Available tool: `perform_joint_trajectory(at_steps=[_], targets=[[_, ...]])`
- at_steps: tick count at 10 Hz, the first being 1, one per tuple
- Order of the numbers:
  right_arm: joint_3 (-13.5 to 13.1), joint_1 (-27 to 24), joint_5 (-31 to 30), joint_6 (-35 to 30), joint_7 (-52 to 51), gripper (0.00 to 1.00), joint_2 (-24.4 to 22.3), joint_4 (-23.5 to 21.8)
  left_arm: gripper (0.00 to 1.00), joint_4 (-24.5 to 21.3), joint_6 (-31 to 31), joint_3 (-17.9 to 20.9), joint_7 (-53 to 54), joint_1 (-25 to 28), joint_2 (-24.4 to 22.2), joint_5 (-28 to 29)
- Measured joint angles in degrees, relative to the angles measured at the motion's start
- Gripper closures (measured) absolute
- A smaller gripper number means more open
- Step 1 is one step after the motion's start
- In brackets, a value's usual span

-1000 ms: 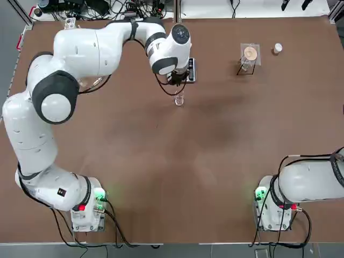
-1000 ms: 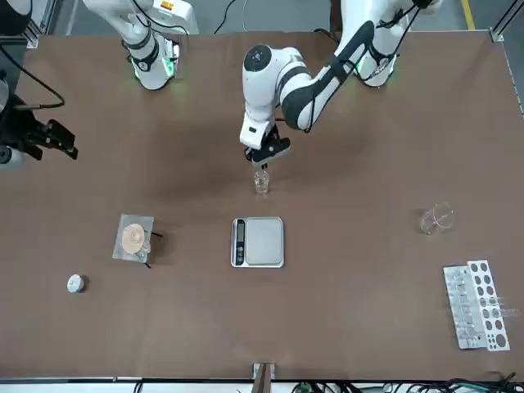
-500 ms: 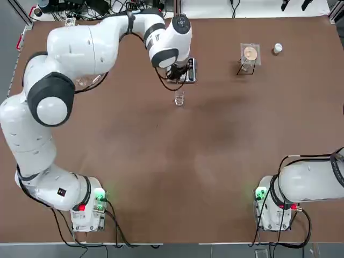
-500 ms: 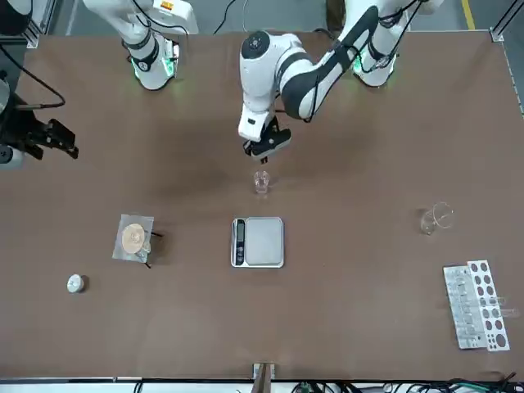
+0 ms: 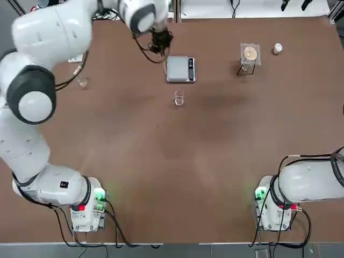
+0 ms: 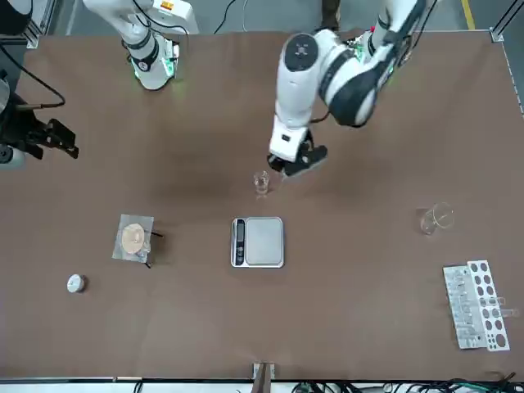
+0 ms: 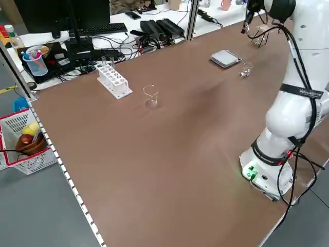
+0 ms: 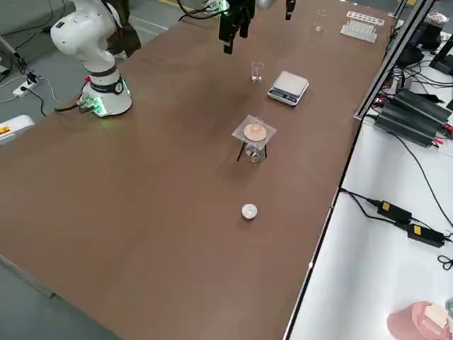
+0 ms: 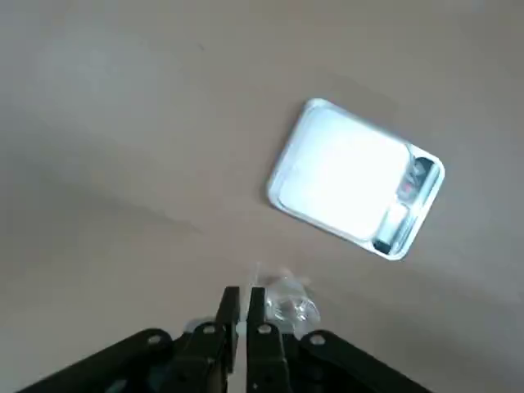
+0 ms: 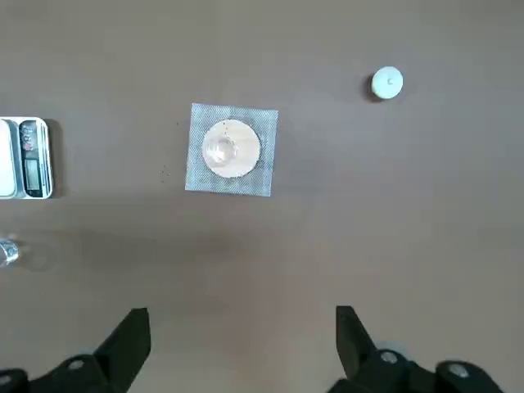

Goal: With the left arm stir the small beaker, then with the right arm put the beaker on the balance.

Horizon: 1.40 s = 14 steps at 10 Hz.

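Brown and wide, the table point(image 5: 215, 161) carries only a few small lab pieces, with cables, power bricks and a monitor crowding the benches around its far and side edges. Near the middle of the far half stands the small beaker point(image 5: 179, 98), upright on the bare tabletop, and just beyond it, apart from it, lies the balance point(image 5: 180, 69) with its silver pan uncovered and its dark display strip on the side toward the robot's right. The left arm point(image 5: 48, 54) arches high over its own side of the table, and the left gripper point(image 6: 296, 161) hangs above the surface, off to the robot's left of the beaker and clear of it; in the left wrist view its fingers point(image 9: 230, 304) are pressed together, with what looks like a thin pale rod between their tips, though too faint to be sure of. The right arm point(image 5: 309, 183) sits folded above its base at the near right edge, and the right gripper point(image 10: 243, 327) looks straight down with its fingers spread wide over bare table. Farther to the robot's right stands a small stand with an orange-tan disc point(image 5: 249, 54) on a mesh square, and beyond that a small white cap point(image 5: 277, 48). On the robot's left lie a larger clear glass vessel point(image 6: 436, 218) and a white test-tube rack point(image 6: 475, 303).
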Motion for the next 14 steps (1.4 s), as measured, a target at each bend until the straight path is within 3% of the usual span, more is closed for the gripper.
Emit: perform_joint_trajectory(at_steps=[4, 9, 12, 14], targets=[[0.0, 0.0, 0.0, 0.0, 0.0, 0.00, 0.0, 0.0, 0.93, -5.6, -0.5, -11.0, 16.3, 26.3, -1.2, -0.4], [2.2, 1.2, 0.1, -1.1, -7.7, 0.00, -0.1, 0.1, 0.93, -8.8, -3.9, -16.7, 44.1, 56.0, -2.0, -0.4], [2.8, 1.6, 2.2, -0.2, -23.5, 0.00, 0.0, 0.1, 0.93, -10.3, -3.0, -18.4, 61.3, 72.8, -1.9, -0.5], [2.9, 2.2, 5.8, 2.6, -38.4, 0.00, 0.0, 0.0, 0.93, -10.8, -2.5, -18.5, 64.6, 76.3, -1.1, -0.6]])
